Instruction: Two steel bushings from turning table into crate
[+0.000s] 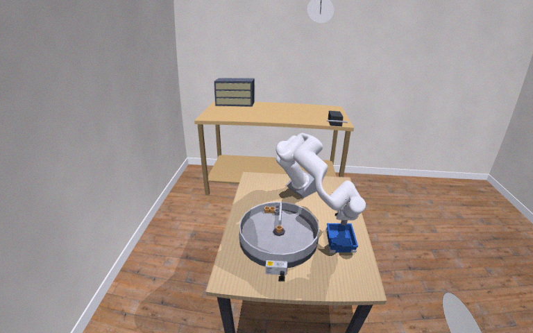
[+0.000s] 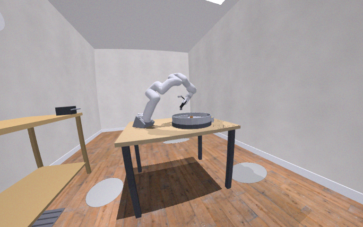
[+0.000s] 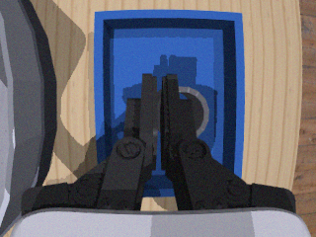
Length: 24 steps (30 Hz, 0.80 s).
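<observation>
Gripping a steel bushing (image 3: 205, 115) by its wall, the gripper (image 1: 343, 223) (image 2: 181, 108) (image 3: 158, 95) is clenched above the blue crate (image 1: 354, 238) (image 3: 238, 64), located between the turning table (image 1: 257, 254) (image 2: 191, 121) (image 3: 46, 99) and the bench's (image 1: 298, 286) (image 2: 138, 137) (image 3: 272, 99) long edge

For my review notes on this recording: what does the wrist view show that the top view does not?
Only the wrist view: the fingers of the gripper seen close up, shut on the wall of a steel bushing.

Only the top view: orange bushings on the turning table, and the white arm.

Both: the gripper above the blue crate, and part of the turning table beside it.
</observation>
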Tool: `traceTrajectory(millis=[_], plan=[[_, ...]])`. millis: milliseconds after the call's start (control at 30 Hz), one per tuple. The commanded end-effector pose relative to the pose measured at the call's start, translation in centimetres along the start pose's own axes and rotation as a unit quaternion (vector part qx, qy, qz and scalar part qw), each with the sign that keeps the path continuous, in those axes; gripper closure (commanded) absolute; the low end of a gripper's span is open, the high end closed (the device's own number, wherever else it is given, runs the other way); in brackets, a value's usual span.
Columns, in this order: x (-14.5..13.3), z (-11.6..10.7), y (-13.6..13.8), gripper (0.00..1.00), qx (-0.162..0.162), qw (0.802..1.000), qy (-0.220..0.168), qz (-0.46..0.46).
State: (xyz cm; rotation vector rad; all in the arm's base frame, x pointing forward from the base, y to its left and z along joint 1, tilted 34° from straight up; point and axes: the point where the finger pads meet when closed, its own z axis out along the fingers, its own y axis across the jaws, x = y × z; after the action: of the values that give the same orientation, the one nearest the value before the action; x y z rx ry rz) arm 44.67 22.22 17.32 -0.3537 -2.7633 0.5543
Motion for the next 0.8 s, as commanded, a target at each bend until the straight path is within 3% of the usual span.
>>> traceTrajectory(millis=[0, 533, 767], plan=[[-0.1, -0.3, 0.4, 1.00, 0.000, 1.000, -0.001, 0.000], [-0.1, -0.2, 0.4, 1.00, 0.000, 1.000, -0.001, 0.000], [-1.8, 1.9, 0.4, 1.00, 0.000, 1.000, -0.001, 0.000]])
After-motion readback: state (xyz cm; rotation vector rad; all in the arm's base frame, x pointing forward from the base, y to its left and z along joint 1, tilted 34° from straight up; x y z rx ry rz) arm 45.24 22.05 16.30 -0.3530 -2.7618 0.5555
